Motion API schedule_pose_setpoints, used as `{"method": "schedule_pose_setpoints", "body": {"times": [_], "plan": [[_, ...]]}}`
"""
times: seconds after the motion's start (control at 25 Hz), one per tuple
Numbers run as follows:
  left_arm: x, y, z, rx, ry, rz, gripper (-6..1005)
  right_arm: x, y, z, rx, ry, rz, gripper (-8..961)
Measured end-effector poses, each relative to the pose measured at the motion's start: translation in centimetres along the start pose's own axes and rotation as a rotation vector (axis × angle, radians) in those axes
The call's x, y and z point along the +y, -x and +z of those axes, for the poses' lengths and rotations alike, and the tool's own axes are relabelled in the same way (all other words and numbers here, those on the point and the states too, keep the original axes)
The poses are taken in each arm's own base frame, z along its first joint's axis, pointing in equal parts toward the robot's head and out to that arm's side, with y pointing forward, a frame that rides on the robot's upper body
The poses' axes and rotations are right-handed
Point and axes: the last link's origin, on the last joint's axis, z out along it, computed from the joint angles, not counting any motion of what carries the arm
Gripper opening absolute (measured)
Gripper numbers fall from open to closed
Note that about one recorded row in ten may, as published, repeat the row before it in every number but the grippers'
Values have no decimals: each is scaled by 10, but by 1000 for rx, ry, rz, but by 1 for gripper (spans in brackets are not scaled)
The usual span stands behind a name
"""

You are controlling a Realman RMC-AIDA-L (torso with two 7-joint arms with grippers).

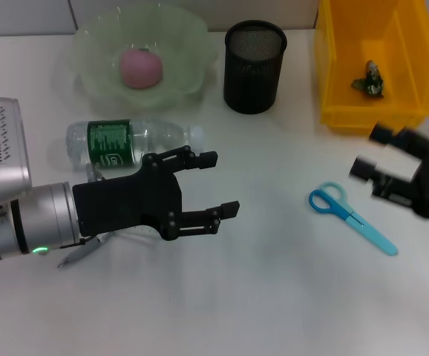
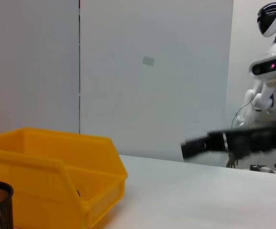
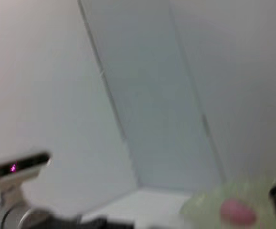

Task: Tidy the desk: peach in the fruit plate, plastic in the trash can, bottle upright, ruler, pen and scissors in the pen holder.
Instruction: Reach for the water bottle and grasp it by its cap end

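White tabletop (image 1: 274,297) holds a half-done job: the peach (image 1: 140,67) sits in the fruit plate (image 1: 192,44) and the plastic (image 1: 370,78) lies in the yellow trash can (image 1: 333,67). The bottle (image 1: 129,141) lies on its side, the scissors (image 1: 352,216) lie flat, and the pen holder (image 1: 254,67) looks empty. The left end effector (image 1: 218,185) hangs spread wide and empty by the bottle, and the right end effector (image 1: 367,152) hangs spread near the scissors.

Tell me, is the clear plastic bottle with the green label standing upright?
No, the bottle lies on its side beside the green plate.

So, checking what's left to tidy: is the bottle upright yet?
No, tipped. The bottle lies on its side on the table, cap pointing right, behind the open left gripper.
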Motion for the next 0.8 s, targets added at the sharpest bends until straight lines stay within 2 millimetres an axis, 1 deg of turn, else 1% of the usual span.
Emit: {"method": "schedule_pose_setpoints", "body": {"times": [0.12, 0.24, 0.68, 0.8], "plan": [[-1, -1, 1, 1, 0, 2, 815, 0, -5, 2, 77, 22, 56, 786], [-2, -1, 2, 0, -1, 4, 815, 0, -6, 4, 113, 33, 89, 786], [-1, 0, 2, 3, -10, -3, 814, -3, -8, 4, 126, 12, 101, 785], [-7, -3, 2, 14, -46, -5, 814, -4, -11, 6, 127, 0, 116, 785]]}}
